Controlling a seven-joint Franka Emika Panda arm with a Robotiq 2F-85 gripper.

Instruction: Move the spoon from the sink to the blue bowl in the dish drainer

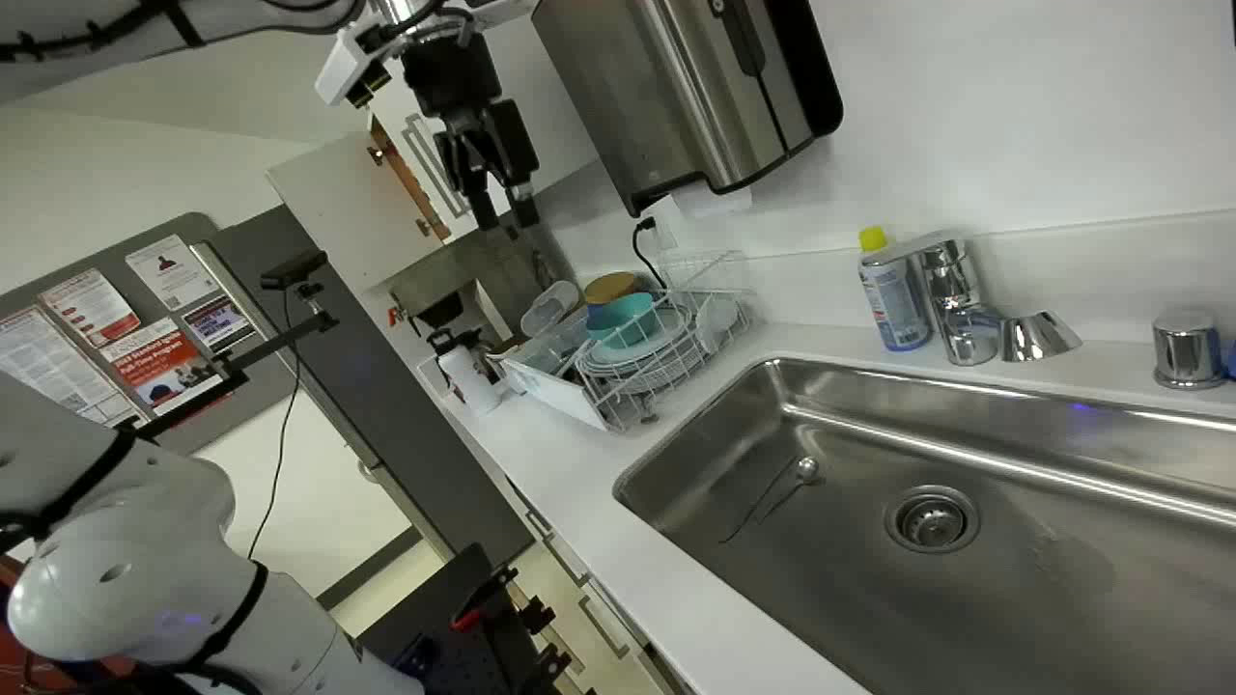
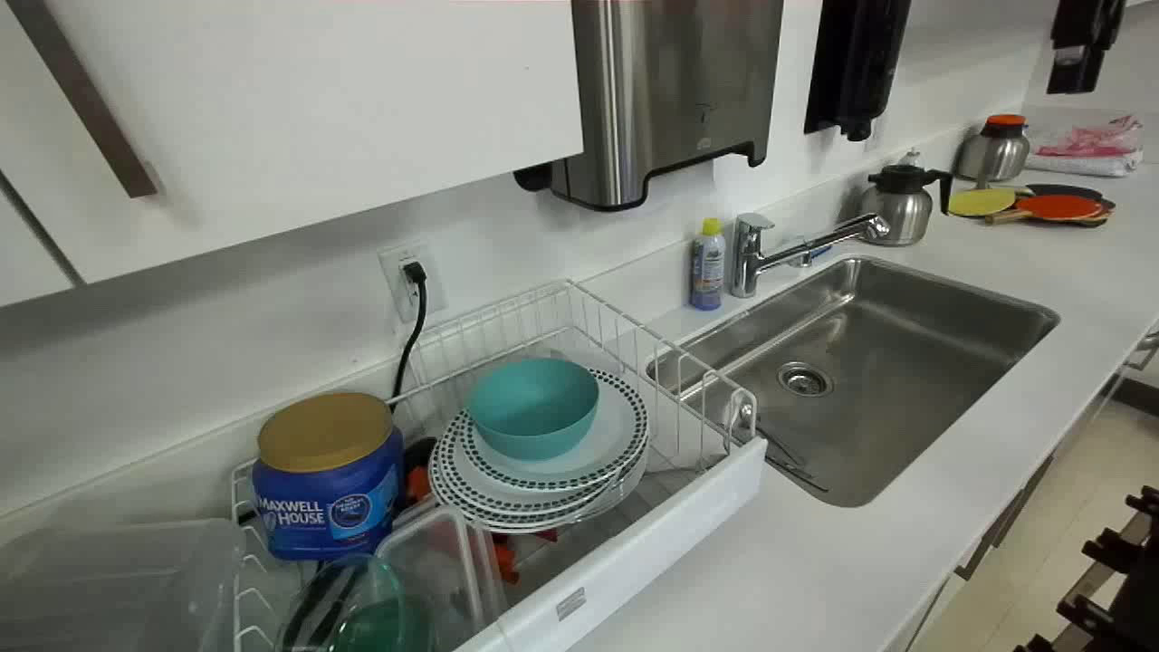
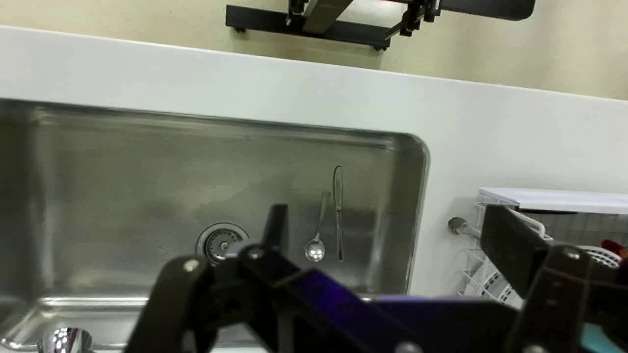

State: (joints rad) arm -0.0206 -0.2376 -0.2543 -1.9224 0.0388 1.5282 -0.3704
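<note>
The gripper [image 1: 505, 214] hangs high, fingers spread wide and holding nothing. Below, a white strip of worktop [image 3: 221, 81] runs along the front edge; another parts the sink [image 3: 127, 191] from the rack [image 2: 625, 566]. The sink is dull steel, round-cornered; on its floor the spoon [image 3: 319, 228] lies between the drain [image 3: 224, 244] and a knife [image 3: 339, 213], nearer the knife. The white wire rack holds stacked dot-rimmed plates [image 2: 602, 448], the blue bowl [image 2: 532, 407] mouth up on top, and a lidded tub [image 2: 328, 493]. Toward the back edge stand a chrome tap [image 2: 749, 261] and a yellow-capped can [image 2: 708, 272].
</note>
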